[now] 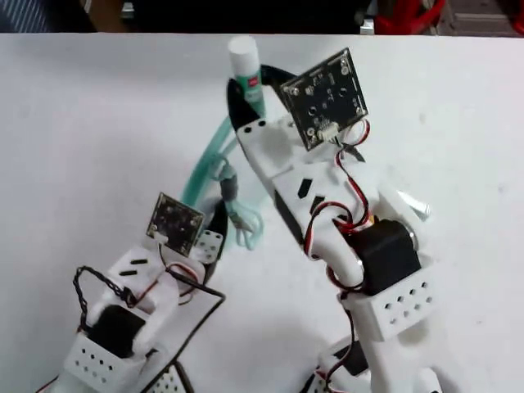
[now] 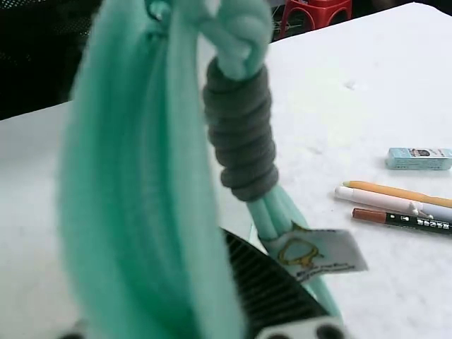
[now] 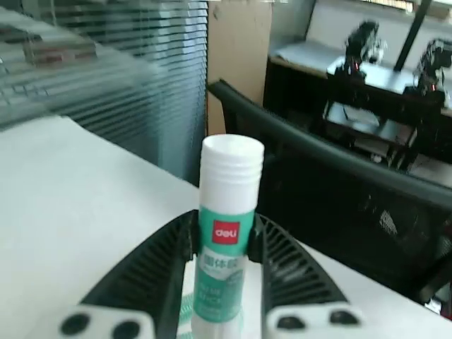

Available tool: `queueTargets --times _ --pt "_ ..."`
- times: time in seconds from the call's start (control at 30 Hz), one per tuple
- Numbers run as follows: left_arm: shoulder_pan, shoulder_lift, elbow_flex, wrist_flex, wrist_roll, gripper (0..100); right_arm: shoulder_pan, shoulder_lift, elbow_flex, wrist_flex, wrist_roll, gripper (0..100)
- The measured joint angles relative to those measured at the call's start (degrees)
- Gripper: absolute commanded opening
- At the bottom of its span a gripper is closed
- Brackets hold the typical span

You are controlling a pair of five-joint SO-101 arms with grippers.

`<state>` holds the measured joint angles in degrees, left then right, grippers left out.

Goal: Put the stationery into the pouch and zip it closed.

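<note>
The white worktop (image 1: 98, 123) carries a pale blue eraser (image 2: 419, 158) and, near it, three pens (image 2: 388, 202) lying side by side.

Mint-green pouch (image 2: 134, 212), grey ribbed toggle (image 2: 240, 134), white glue stick (image 3: 224, 233) with green label, orange pen (image 2: 399, 191), white pen (image 2: 385, 201), white table (image 2: 367, 92)

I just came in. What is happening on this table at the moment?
The right gripper holds a glue stick between its jaws, at the far end of the green pouch. The left gripper seems to grip the pouch's near end. An eraser and three pens lie on the table, not yet packed.
</note>
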<state>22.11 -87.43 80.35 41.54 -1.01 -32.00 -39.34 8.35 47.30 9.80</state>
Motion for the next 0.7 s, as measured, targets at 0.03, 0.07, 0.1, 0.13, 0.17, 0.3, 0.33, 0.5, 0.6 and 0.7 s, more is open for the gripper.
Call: queueTargets --times 0.03,0.07,0.1,0.13,0.17,0.3,0.33,0.5,0.6,0.7 --pt "0.0 0.0 0.0 0.0 0.0 2 -0.8 0.0 0.8 -0.4 0.0 1.7" --pt "0.0 0.0 0.0 0.0 0.0 2 -1.1 0.0 1.8 -0.9 0.0 1.7" --pt "0.0 0.0 0.0 0.0 0.0 2 -1.7 0.1 3.0 -1.3 0.0 1.7" --pt "0.0 0.0 0.0 0.0 0.0 2 -1.7 0.1 4.3 -2.1 0.0 1.7" --pt "0.0 0.0 0.0 0.0 0.0 2 -1.7 0.1 5.7 -3.3 0.1 1.7" --pt "0.0 0.2 0.0 0.0 -0.1 2 -1.3 -0.2 12.1 -10.0 0.3 1.7" --pt "0.0 0.2 0.0 0.0 -0.1 2 -1.3 -0.4 13.2 -11.3 0.3 1.7" --pt "0.0 0.4 0.0 0.0 -0.1 9 -1.1 -0.7 15.4 -12.8 0.4 1.7" --pt "0.0 0.1 0.0 0.0 -0.2 10 -0.3 0.6 16.0 -12.8 0.3 1.7" --pt "-0.2 0.3 0.0 -0.3 -0.2 10 1.2 1.2 16.4 -14.2 0.3 1.7"
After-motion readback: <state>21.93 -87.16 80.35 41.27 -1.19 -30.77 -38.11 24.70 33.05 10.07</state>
